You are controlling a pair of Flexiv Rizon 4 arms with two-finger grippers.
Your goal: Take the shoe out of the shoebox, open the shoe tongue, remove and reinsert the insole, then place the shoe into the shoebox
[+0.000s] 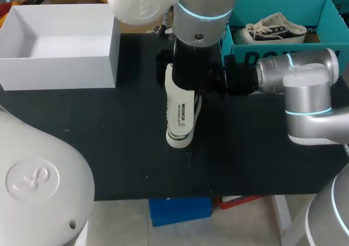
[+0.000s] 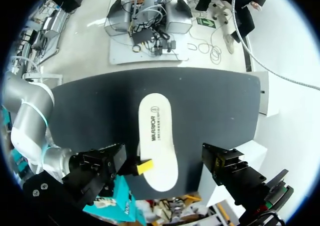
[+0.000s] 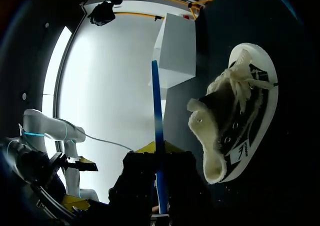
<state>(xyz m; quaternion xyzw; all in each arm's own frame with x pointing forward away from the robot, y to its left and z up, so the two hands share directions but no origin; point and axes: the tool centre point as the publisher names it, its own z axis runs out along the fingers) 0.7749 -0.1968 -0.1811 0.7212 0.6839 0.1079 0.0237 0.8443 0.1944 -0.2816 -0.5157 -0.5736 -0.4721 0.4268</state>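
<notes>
The left arm reached over the middle of the desk [image 1: 109, 142] with its wrist pointing straight down. The left gripper [image 2: 162, 158] hung above the insole [image 2: 156, 131], and its fingers stood wide open, one on each side of the insole, gripping nothing. The right arm came in from the right with its forearm level and low over the desk, its wrist aimed at the desk's middle. The right gripper [image 3: 159, 151] was closed on the insole, with the yellow tips pinching it from both faces at a side edge near its far end. The insole was held flat, parallel to the desk and clear of it, printed white face up and blue face down. Its long axis ran from the far side of the desk toward the near side. The shoe [image 3: 240, 110] rested on the desk directly under the insole. In the right wrist view its laces and fleece-lined opening were exposed and its toe end lay toward the white box [image 1: 60, 71]. Its long axis ran roughly in line with the insole. The white box stood at the far left of the desk. The teal box [image 1: 245, 54] stood at the far right with a second shoe [image 1: 272, 29] inside it.
</notes>
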